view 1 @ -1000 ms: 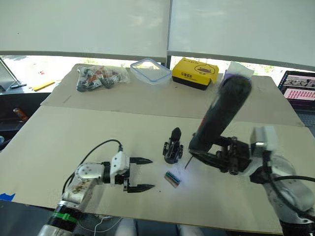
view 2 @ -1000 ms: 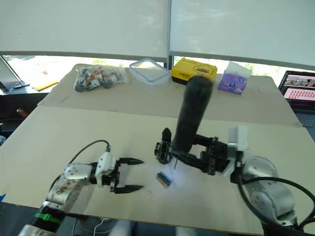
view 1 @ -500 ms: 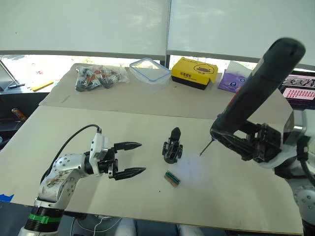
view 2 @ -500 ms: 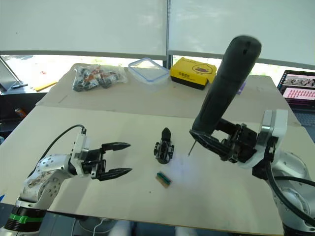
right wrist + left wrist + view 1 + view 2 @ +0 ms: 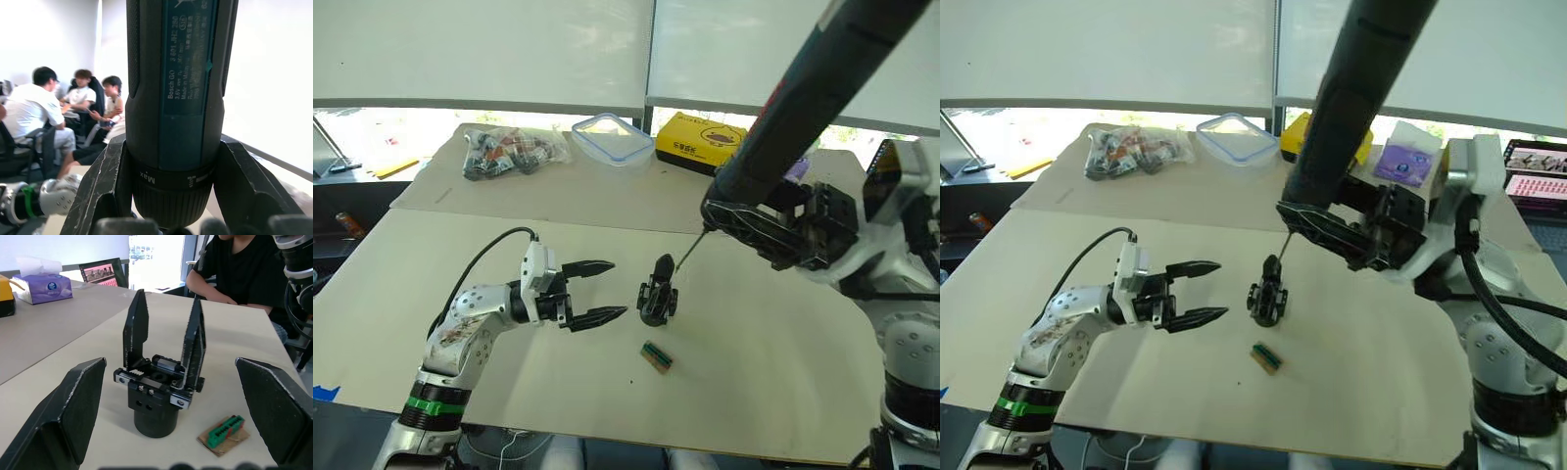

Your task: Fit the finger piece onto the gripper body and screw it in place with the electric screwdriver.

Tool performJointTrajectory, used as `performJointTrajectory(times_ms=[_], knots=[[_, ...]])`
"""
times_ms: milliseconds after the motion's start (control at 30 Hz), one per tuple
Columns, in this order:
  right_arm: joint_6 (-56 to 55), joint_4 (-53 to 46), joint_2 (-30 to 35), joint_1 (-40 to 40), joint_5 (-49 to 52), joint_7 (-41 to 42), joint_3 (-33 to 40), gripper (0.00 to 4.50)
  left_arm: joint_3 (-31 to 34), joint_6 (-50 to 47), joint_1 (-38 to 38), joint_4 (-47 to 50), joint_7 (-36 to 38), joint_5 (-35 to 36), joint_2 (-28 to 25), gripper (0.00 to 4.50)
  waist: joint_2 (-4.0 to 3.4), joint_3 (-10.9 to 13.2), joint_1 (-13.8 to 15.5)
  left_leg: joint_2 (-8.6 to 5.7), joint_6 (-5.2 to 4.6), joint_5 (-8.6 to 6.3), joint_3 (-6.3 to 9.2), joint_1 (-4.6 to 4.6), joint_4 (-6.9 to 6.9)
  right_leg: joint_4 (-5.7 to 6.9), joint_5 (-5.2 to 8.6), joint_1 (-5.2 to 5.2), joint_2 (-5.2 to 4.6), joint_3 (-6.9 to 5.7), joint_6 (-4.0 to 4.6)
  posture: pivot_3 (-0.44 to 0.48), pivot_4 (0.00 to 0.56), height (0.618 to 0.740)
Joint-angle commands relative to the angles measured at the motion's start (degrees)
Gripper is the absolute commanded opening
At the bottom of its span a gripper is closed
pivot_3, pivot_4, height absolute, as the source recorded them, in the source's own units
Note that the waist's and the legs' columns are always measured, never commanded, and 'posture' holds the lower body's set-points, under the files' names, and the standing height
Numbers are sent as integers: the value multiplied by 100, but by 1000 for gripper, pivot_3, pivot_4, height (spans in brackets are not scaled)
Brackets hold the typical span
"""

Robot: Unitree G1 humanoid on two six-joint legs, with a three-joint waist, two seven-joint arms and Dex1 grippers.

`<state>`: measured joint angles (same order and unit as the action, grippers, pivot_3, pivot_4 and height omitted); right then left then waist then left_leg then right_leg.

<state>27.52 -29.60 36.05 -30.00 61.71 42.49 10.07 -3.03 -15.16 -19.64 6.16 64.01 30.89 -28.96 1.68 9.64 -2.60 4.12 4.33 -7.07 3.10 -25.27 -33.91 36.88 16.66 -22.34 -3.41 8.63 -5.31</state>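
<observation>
One gripper body (image 5: pixel 657 297) on the table (image 5: pixel 509 255), one screwdriver (image 5: pixel 803 93), one little green-and-brown block (image 5: pixel 656 356), and two robot grippers in play. In the left wrist view the body (image 5: pixel 159 387) clearly has two black fingers (image 5: pixel 136 330) standing up from its top, so I count both finger pieces as sitting on it; can't tell whether they're screwed down.

The body stands upright on its round base near the middle of the table, fingers pointing up and a touch away from the robot. The block lies flat just in front of it, on the robot's side and slightly right, not touching.

The right gripper (image 5: pixel 773 230) is clamped around the screwdriver's lower end, up off the table. The tool's long axis runs diagonally: fat end high up and to the right, thin bit (image 5: pixel 688 251) aimed down-left. The bit tip sits just above and right of the body's finger tips, really close; can't tell if it touches.

The left gripper (image 5: pixel 597 291) hangs just left of the body, fingers spread wide, nothing between them, pointing right at it.

Back of the table: a bag of parts (image 5: pixel 509 154), a clear lidded box (image 5: pixel 613 139), a yellow box (image 5: pixel 703 143), and a purple tissue pack (image 5: pixel 1402 163).
</observation>
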Motion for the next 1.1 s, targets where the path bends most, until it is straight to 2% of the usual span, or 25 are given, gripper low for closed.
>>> performJointTrajectory(times_ms=[33, 267, 467, 633, 1100], knots=[[-71, 16, -207, -323, -39, 55, -111, 1906, -180, 239, -9, -65, -151, -372, 88, 4470, 0, 0, 1, 0, 0, 0, 0, 0, 1, 0, -2, 0, 0, -1, -1, 0, 150, 740], [-111, 141, -544, -503, -220, 241, -345, 1906, -584, 617, 208, -530, -354, -1114, 192, 4470, -1, 1, 2, 0, 0, 0, 1, -1, 5, 3, -11, -4, 0, -2, 6, 0, 150, 740], [-103, 174, -599, -454, -362, 483, -418, 1906, -996, 1053, -66, -1347, -573, -1675, 740, 4470, -1, 1, 24, 0, 0, 0, 1, -5, 1, 3, -10, -4, 0, -3, 4, 0, 150, 740], [-86, 106, -554, -337, -438, 607, -378, 1906, -1090, 1348, -462, -2036, -793, -2006, 1100, 4470, -1, 2, 18, 0, 0, 0, 3, -6, 3, 8, -10, -7, 1, -4, 3, 0, 150, 740], [-87, -198, -367, 61, -466, 515, -180, 1906, -1187, 1672, -832, -2801, -603, -2252, 1474, 4470, -1, 1, 42, -1, 0, 0, 4, -4, -1, 9, -7, -1, 1, -5, -5, 0, 150, 740]])
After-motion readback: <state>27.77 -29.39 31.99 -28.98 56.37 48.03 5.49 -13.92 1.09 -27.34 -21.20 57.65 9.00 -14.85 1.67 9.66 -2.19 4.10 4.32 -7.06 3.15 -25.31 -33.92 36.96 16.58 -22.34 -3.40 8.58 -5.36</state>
